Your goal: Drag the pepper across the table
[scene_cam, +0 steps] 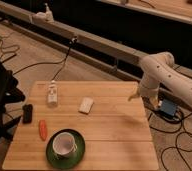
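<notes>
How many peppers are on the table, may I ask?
1: the pepper lies by the saucer, near the table's left edge. The hand is at its far right corner.

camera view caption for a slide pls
Gripper poised at the far corner of the table, the pepper untouched on the opposite side next to a cup on a green saucer.

Arm [165, 75] bent elbow-high; pincer [133, 96] hangs low, leftward.
</notes>
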Robot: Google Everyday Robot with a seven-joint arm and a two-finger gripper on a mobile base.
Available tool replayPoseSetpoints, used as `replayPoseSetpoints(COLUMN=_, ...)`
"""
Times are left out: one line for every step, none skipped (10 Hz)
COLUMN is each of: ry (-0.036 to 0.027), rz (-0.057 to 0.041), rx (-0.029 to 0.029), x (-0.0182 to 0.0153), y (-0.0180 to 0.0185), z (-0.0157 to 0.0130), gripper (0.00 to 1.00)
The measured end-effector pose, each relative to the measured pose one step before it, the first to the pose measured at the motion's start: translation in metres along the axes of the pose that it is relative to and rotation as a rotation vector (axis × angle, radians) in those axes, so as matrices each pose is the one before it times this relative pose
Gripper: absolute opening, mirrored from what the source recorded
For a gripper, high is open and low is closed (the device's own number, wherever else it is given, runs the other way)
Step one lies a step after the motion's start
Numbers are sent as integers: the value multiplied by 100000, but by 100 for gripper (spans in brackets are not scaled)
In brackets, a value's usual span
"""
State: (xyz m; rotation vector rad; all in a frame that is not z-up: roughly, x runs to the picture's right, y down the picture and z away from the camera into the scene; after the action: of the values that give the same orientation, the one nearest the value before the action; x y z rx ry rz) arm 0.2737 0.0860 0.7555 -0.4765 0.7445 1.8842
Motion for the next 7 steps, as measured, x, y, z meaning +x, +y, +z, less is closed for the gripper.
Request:
replayPoseSetpoints(ry=13, rz=1, rx=-14, x=3, y=4, z=0, gripper=80)
replayPoseSetpoints(ry=-3, rz=-20, rx=4, x=-1, y=11, z=1, gripper=80)
replayPoseSetpoints(ry=-34, rz=-63, rx=17, x=-14, y=41, z=1, gripper=80)
replayPoseSetpoints(ry=92, rz=-202, rx=33, x=-11, y=118, z=105, gripper=80)
replayPoseSetpoints(ry=213, rz=-728, rx=17, x=8, y=452, z=175, gripper=80)
replayPoseSetpoints(ry=211, rz=-1034, rx=31, x=-7, y=655, z=170, gripper=80)
replayPoseSetpoints(ry=360, rz=-1241, rx=-105, x=6, y=781, z=174, gripper=80)
